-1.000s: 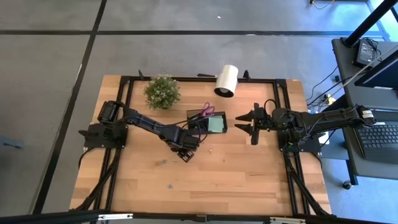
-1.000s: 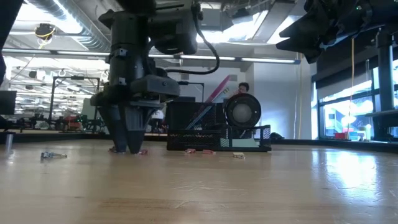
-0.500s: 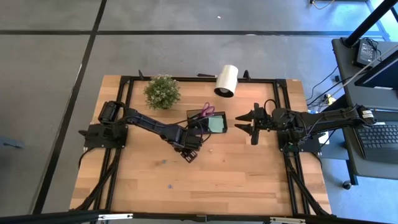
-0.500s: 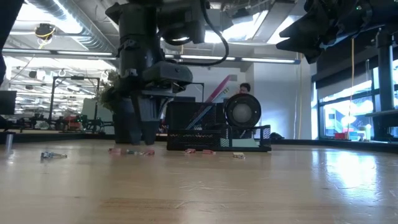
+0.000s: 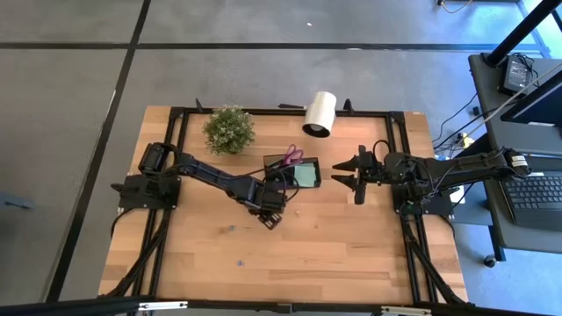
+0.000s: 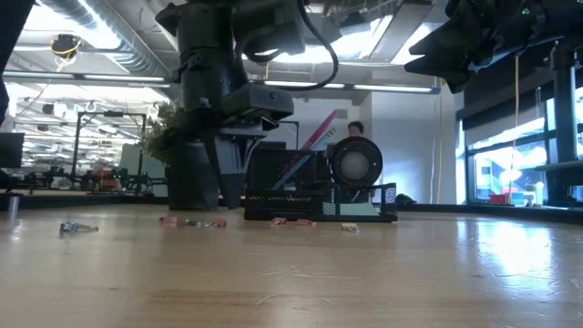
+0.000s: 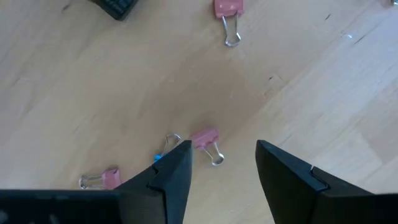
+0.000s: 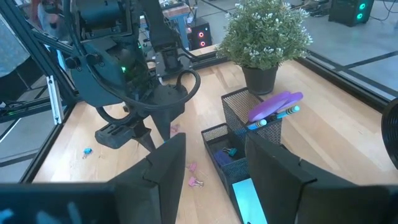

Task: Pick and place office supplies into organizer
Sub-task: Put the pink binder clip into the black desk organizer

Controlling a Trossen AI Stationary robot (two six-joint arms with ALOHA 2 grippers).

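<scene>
**Left claw open over loose clips beside the organizer**

The left gripper [image 7: 221, 165] hangs with its fingers spread and empty, just off the organizer [image 5: 292, 173]. A pink clip [image 7: 206, 142] lies on the wooden table [image 5: 334, 246] between the fingers; a second pink clip [image 7: 226, 15] lies nearer the organizer, and a third [image 7: 99, 180] lies off to one side. Purple-handled scissors [image 5: 291, 156] stand in the organizer's taller compartment, and what looks like the green sticky-note pad [image 5: 306, 176] lies in the lower one. The right gripper [image 5: 355, 175] waits open, empty, on the organizer's far side.
</scene>
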